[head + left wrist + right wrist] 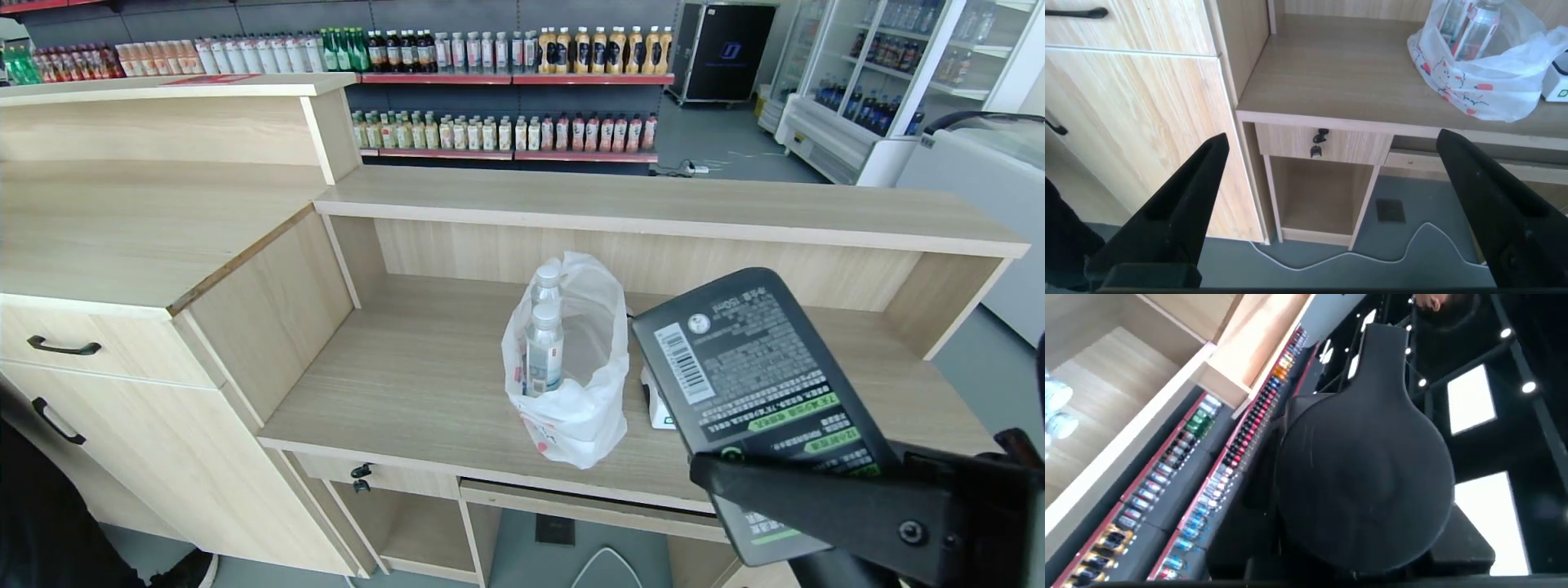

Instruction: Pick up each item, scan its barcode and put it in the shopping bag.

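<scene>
Two bottles (544,347) in one shopping bag (584,425); right gripper (788,500) holds one pump bottle.

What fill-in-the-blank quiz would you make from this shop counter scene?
The white shopping bag on the counter holds ____ bottles.
The right fingers hold a ____ pump bottle with its barcode showing.
The left fingers are ____ and hold nothing.
Missing: two; black; open.

A shop: drink shelves (506,51) behind checkout counter (694,206).
</scene>
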Tool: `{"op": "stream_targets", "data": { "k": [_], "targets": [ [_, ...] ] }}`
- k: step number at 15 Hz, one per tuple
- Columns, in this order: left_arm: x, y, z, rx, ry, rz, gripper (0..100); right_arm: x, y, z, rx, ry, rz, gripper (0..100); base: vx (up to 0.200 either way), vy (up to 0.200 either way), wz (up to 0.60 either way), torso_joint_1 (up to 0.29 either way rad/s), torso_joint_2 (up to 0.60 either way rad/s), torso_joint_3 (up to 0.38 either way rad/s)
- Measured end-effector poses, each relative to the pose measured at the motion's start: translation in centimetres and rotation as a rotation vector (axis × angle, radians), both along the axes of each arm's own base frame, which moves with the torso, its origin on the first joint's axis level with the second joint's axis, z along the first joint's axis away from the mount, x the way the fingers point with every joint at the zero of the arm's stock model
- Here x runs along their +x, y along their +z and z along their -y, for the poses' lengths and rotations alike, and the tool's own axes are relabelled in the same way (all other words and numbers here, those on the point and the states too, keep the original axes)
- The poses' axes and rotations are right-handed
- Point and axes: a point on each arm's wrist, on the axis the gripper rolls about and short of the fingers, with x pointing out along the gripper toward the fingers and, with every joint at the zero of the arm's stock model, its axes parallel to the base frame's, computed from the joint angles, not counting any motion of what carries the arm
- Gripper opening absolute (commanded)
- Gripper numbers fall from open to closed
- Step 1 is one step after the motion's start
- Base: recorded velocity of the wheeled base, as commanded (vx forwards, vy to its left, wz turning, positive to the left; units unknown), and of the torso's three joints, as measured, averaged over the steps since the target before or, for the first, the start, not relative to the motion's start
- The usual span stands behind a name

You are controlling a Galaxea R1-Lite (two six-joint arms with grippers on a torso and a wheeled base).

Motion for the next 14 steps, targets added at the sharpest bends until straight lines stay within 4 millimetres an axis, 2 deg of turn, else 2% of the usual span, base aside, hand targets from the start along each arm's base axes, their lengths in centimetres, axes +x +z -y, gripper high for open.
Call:
{"op": "stream_targets", "data": {
  "k": [3,7,14],
  "targets": [
    [0.0,0.0,0.0,0.000,0.000,0.000,100,0.3,-0.2,-1.4,-0.057,0.075,0.080,0,0.000,0.000,0.00,0.000,0.00,0.000],
    [0.0,0.0,0.0,0.000,0.000,0.000,100,0.9,-0.2,-2.8,-0.045,0.124,0.105,0,0.000,0.000,0.00,0.000,0.00,0.000],
    [0.0,0.0,0.0,0.000,0.000,0.000,100,1.1,-0.7,-3.0,-0.061,0.124,0.094,0,0.000,0.000,0.00,0.000,0.00,0.000]
  ]
}}
